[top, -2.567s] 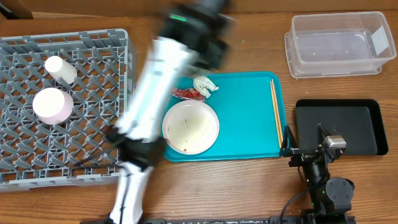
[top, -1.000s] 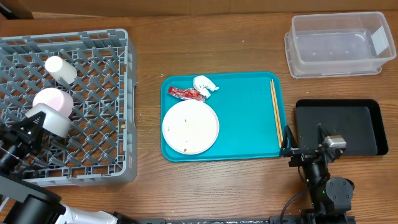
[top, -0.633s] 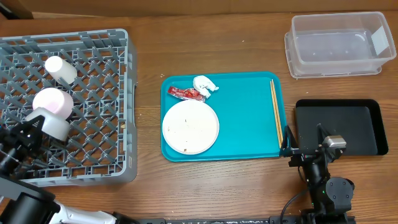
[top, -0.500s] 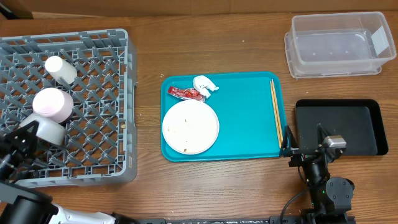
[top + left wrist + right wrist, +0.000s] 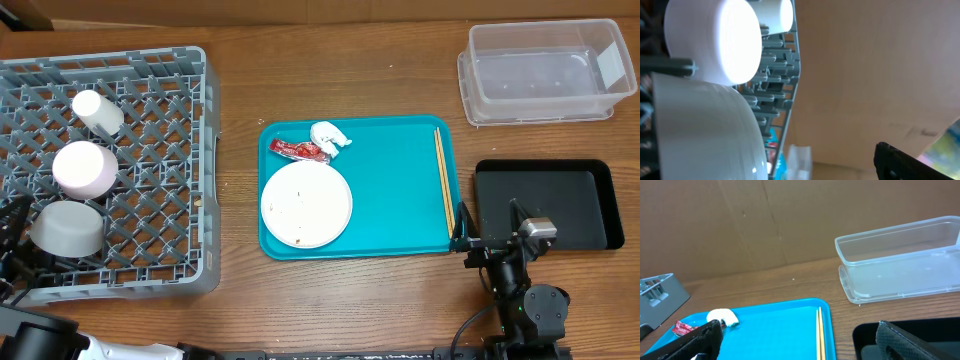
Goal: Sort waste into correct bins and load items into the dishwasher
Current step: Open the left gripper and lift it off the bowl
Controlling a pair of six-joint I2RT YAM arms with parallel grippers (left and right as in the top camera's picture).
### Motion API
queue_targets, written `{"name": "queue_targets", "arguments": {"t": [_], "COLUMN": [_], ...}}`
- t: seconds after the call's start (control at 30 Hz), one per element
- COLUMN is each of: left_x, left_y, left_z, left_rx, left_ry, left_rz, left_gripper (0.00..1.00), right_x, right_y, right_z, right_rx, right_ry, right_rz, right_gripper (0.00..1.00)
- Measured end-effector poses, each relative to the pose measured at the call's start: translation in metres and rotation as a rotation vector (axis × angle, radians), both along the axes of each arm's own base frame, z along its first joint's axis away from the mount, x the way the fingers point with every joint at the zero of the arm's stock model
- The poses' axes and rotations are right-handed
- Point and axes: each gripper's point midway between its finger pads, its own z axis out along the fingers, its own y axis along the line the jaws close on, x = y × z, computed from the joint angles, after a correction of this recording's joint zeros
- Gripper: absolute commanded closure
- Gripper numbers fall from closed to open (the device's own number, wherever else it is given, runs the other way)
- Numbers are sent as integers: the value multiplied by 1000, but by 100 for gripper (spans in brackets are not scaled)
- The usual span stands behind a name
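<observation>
**Sorting in progress:** The left claw (image 5: 8, 243) sits at the near left edge of the grey dish rack (image 5: 150, 235). Its jaws are spread wide and grip nothing. One dark finger (image 5: 905, 161) shows at the corner of its wrist camera's view.

Just beside the claw, inside the rack, a pale grey bowl (image 5: 68, 228) rests on the lattice. Directly beyond it stands a pinkish-white bowl (image 5: 84, 168), and farther on a white cup (image 5: 97, 112).

Well off to this claw's right, past the rack wall, a teal tray (image 5: 400, 215) lies on the wooden table (image 5: 330, 300). It carries a large white plate (image 5: 306, 204) flecked with crumbs (image 5: 300, 216). A red wrapper (image 5: 302, 151) and a crumpled tissue (image 5: 329, 135) lie behind the plate (the two look to be touching).

The right claw (image 5: 802, 342) hovers at the tray's near right corner, its fingers as far apart as they go and empty. A pair of wooden chopsticks (image 5: 443, 180) lies straight ahead of it along the tray's right edge. A shallow black tray (image 5: 560, 205) sits just to its right. A clear plastic tub (image 5: 540, 112) stands farther ahead, well apart from the claw.
</observation>
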Motion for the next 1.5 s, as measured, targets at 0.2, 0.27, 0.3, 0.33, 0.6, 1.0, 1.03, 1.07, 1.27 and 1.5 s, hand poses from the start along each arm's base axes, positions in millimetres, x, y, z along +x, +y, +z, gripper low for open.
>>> {"name": "queue_targets", "arguments": {"t": [0.2, 0.27, 0.3, 0.33, 0.6, 1.0, 1.03, 1.07, 1.27, 1.5], "left_x": [0, 2, 2, 3, -14, -26, -24, -23, -16, 22], "left_y": [0, 5, 8, 11, 35, 32, 31, 31, 24, -22], "left_z": [11, 24, 32, 41, 55, 43, 44, 44, 35, 45], "left_rx": [-160, -180, -179, -171, 22, 10, 9, 7, 64, 58], "left_ry": [48, 55, 60, 67, 389, 515, 507, 501, 557, 494], "left_rz": [23, 26, 27, 27, 41, 47, 43, 40, -6, -169], "left_gripper": [11, 7, 6, 4, 0, 71, 76, 78, 96, 96], "right_x": [0, 0, 0, 0, 0, 0, 0, 0, 0, 0], "right_y": [0, 0, 0, 0, 0, 0, 0, 0, 0, 0], "right_z": [0, 0, 0, 0, 0, 0, 0, 0, 0, 0], "right_rx": [0, 0, 0, 0, 0, 0, 0, 0, 0, 0], "right_ry": [0, 0, 0, 0, 0, -1, 0, 0, 0, 0], "right_rz": [0, 0, 0, 0, 0, 0, 0, 0, 0, 0], "right_gripper": [0, 0, 0, 0, 0, 0, 0, 0, 0, 0]}}
